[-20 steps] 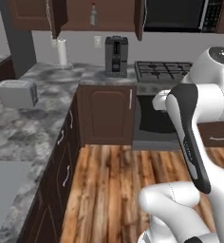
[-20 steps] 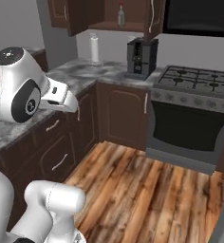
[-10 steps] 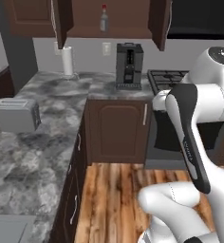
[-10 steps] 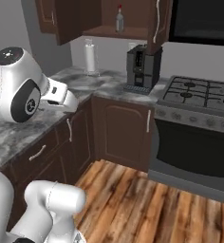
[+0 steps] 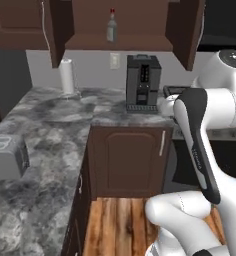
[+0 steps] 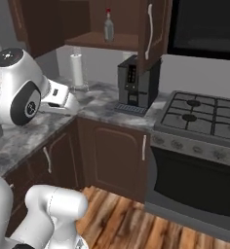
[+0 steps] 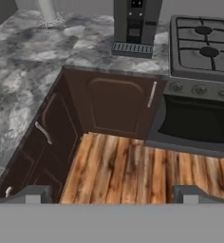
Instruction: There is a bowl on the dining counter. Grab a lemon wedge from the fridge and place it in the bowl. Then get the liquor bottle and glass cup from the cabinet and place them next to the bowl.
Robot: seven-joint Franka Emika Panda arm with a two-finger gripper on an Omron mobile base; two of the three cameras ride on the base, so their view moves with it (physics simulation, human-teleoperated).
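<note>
The liquor bottle (image 5: 111, 26) (image 6: 108, 26), clear with a red cap, stands upright on the shelf of the open dark brown cabinet (image 5: 120, 42), whose door (image 6: 151, 34) with its silver bar handle hangs open to the right. My gripper (image 7: 111, 194) is open, with nothing between its fingertips (image 7: 34, 193). It is held low in front of my body and looks down over the wood floor and the lower cupboards, far below the bottle. The glass cup, bowl, lemon wedge, fridge and dining counter are out of view.
A dark coffee machine (image 5: 142, 82) stands on the marbled corner counter (image 5: 65, 125) below the cabinet, with a paper towel roll (image 5: 66, 76) to its left. A toaster (image 5: 7, 157) sits at the near left. A gas stove (image 6: 204, 116) is on the right, a microwave (image 6: 207, 24) above it.
The whole picture has shifted, so the base has driven closer to the corner; the cabinet and bottle now look larger and more central. The gripper has stayed open.
</note>
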